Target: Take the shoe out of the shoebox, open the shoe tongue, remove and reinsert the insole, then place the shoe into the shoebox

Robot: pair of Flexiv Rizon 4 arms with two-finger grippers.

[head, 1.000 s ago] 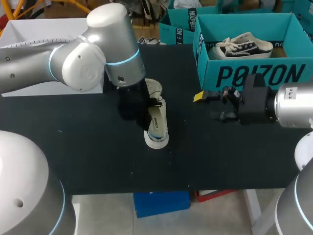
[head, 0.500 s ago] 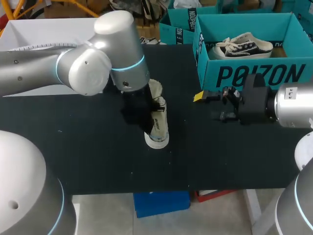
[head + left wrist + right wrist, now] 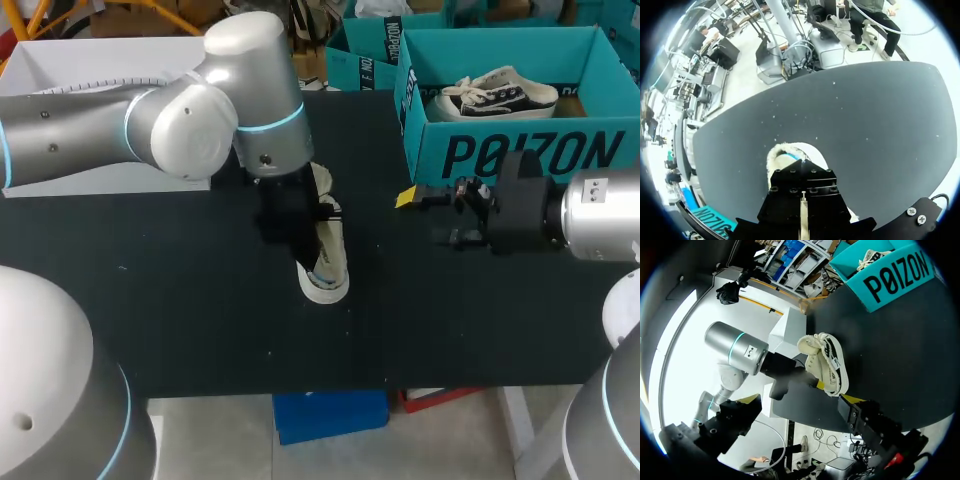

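A white shoe (image 3: pixel 326 268) lies out of its box on the black desk (image 3: pixel 180 300). It sits directly under our left jaws, with its rounded heel poking out ahead of them in the left wrist view. Our left arm (image 3: pixel 200 130) comes down over the shoe's opening, and its wrist housing hides the fingers. The right wrist view shows a yellow tip against the shoe's side, but we cannot tell whether the shut left jaws are empty or pinching part of the shoe. Our right arm (image 3: pixel 590 215) hangs level above the desk, its jaws well apart from the shoe and just in front of the teal shoebox (image 3: pixel 520 155); they are wide open. A second shoe (image 3: pixel 500 95), black and white with white laces, rests inside that box. We judge that the take-out step is done and the work is now at the shoe's mouth, opening the tongue or reaching for the insole. The next move seems to call for a firm pinch on that soft part and a slow pull. The right jaws could brace the shoe so it does not slide or tip.
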